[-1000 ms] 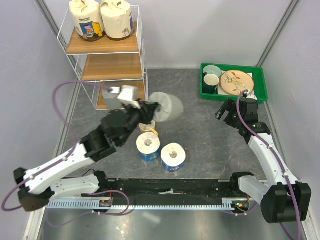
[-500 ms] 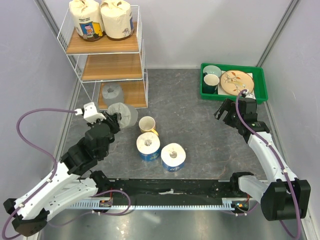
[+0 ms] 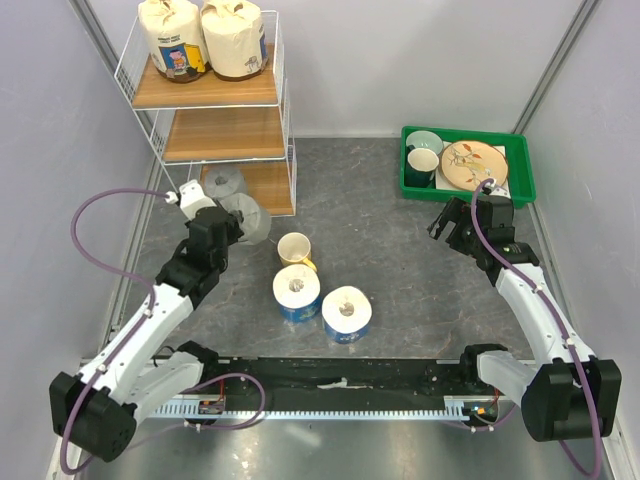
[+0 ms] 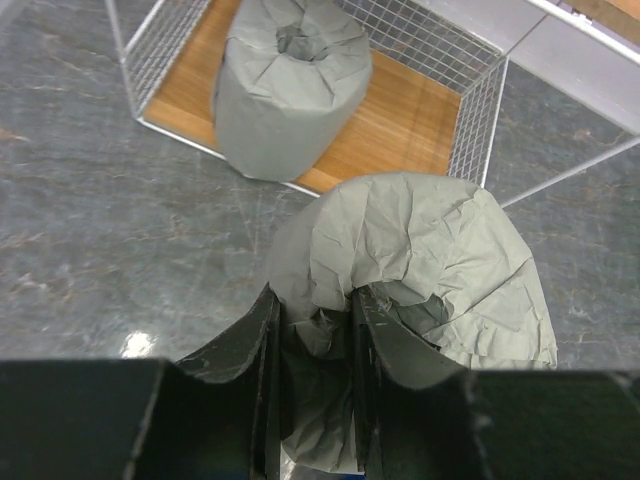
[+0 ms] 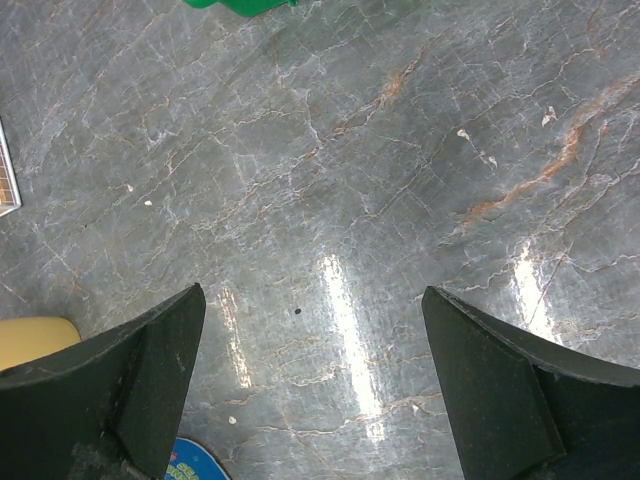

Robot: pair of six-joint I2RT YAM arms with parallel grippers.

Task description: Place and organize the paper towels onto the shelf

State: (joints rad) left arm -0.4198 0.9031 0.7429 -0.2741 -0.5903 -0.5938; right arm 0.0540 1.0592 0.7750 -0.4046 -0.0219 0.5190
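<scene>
My left gripper (image 3: 228, 226) (image 4: 315, 335) is shut on the wrap of a grey paper towel roll (image 3: 250, 222) (image 4: 430, 270) and holds it just outside the front right corner of the shelf's (image 3: 215, 135) bottom tier. A second grey roll (image 3: 222, 185) (image 4: 290, 85) stands on that bottom board. Two cream cartoon-print rolls (image 3: 203, 38) stand on the top tier. Two white-and-blue rolls (image 3: 297, 291) (image 3: 347, 313) stand on the table near the front. My right gripper (image 3: 447, 226) (image 5: 315, 345) is open and empty over bare table at the right.
A yellow mug (image 3: 294, 249) stands right of the held roll and shows in the right wrist view (image 5: 30, 335). A green tray (image 3: 468, 192) with dishes sits at the back right. The middle tier (image 3: 225, 135) holds nothing. Walls close in both sides.
My left arm has swung left and back with the grey roll, from mid-table beside the mug to the shelf's bottom tier. The right arm has not moved.
</scene>
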